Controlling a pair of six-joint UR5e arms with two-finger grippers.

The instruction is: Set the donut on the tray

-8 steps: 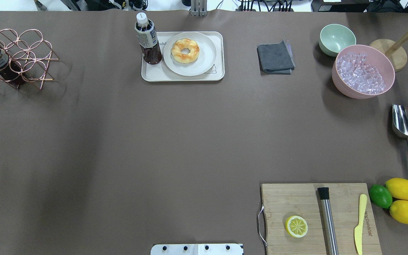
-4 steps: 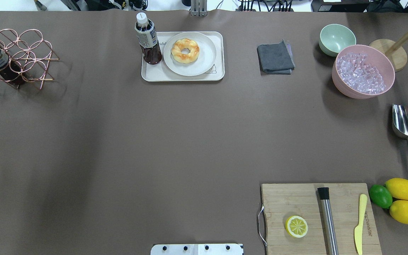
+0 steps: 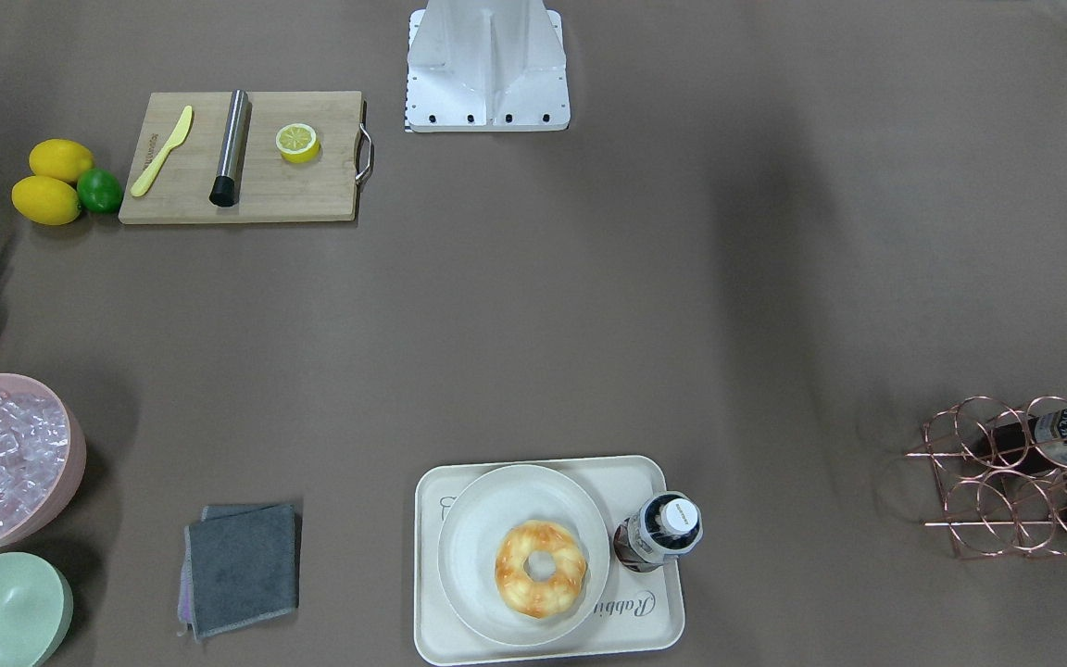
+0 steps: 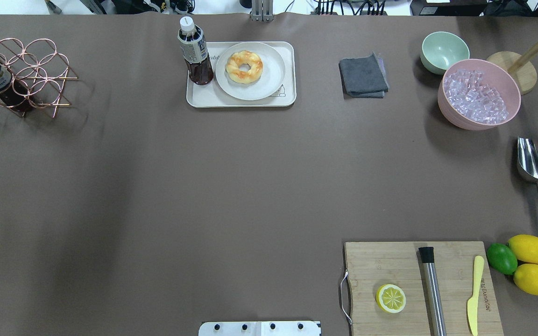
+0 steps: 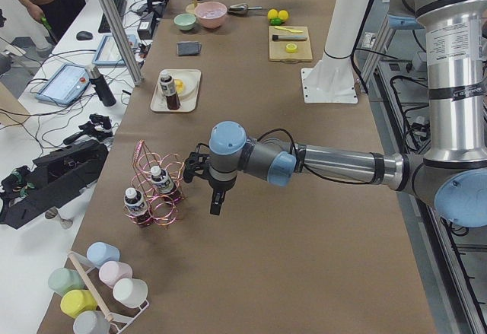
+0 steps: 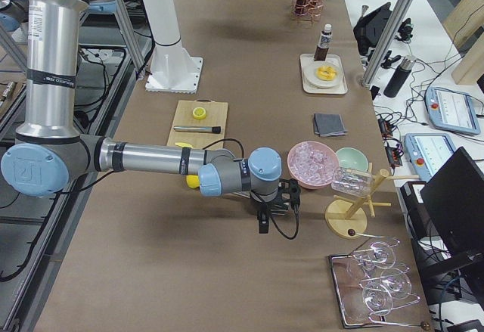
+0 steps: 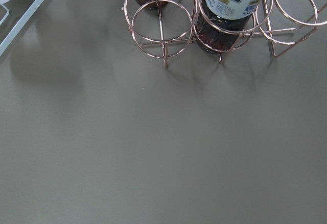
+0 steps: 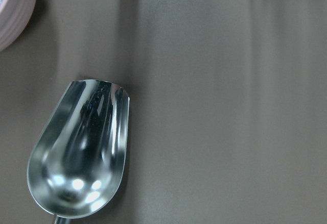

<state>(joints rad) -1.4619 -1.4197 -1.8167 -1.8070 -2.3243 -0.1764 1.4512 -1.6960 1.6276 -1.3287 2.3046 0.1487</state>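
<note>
Nothing on the table has shifted since the earlier frames. The bumpy golden-orange ring donut (image 4: 244, 67) lies on a round white plate (image 4: 273, 70) in the cream rectangular tray (image 4: 203, 95), well apart from both claws. Nearest the left gripper (image 5: 215, 201) is a copper wire rack (image 5: 156, 197); below the right gripper (image 6: 263, 222) lies a steel scoop (image 8: 82, 147). I cannot tell whether either claw is wide or narrow.

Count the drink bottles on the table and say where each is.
3. One bottle stands on the tray beside the plate; a second and third sit in the copper wire rack. No others show.
</note>
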